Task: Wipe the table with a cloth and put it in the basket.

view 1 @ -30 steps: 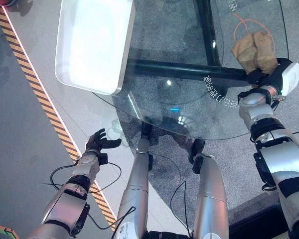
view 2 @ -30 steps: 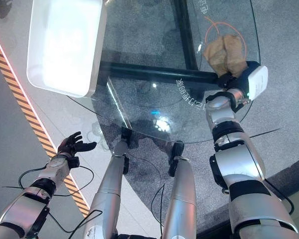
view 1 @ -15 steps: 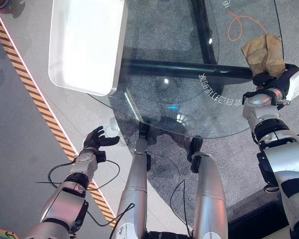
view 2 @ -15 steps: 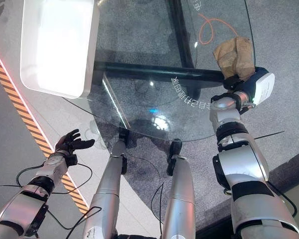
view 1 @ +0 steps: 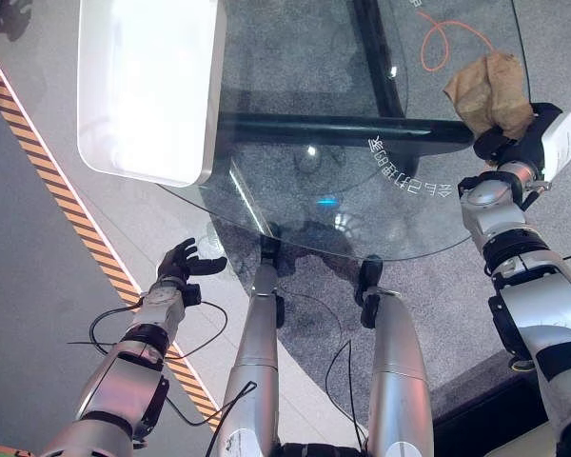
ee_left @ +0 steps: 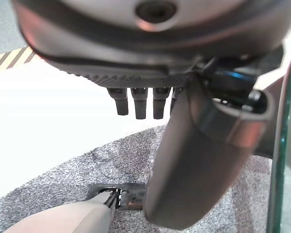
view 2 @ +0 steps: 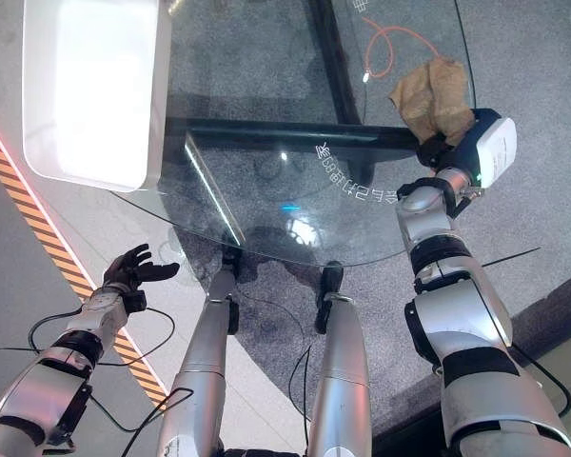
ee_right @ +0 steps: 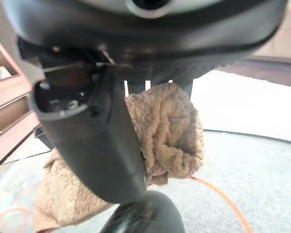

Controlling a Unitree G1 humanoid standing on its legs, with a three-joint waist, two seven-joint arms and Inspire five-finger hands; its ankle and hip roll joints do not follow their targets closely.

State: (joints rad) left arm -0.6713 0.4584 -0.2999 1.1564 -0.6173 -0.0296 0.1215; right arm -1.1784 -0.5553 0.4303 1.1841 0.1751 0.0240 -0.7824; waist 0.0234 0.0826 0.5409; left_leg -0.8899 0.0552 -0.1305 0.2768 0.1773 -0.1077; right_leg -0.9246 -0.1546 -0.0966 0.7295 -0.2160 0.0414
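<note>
Right eye view: right hand (view 2: 440,150) clamped on crumpled tan terry cloth (view 2: 430,95), cloth on round glass table (view 2: 266,205) at right rim | cloth drifted toward rim then back over last second = wiping stroke underway | left hand (view 1: 183,263) relaxed open, empty, below table | white rectangular basket (view 1: 147,81) far left, well apart; drop-off pending
</note>
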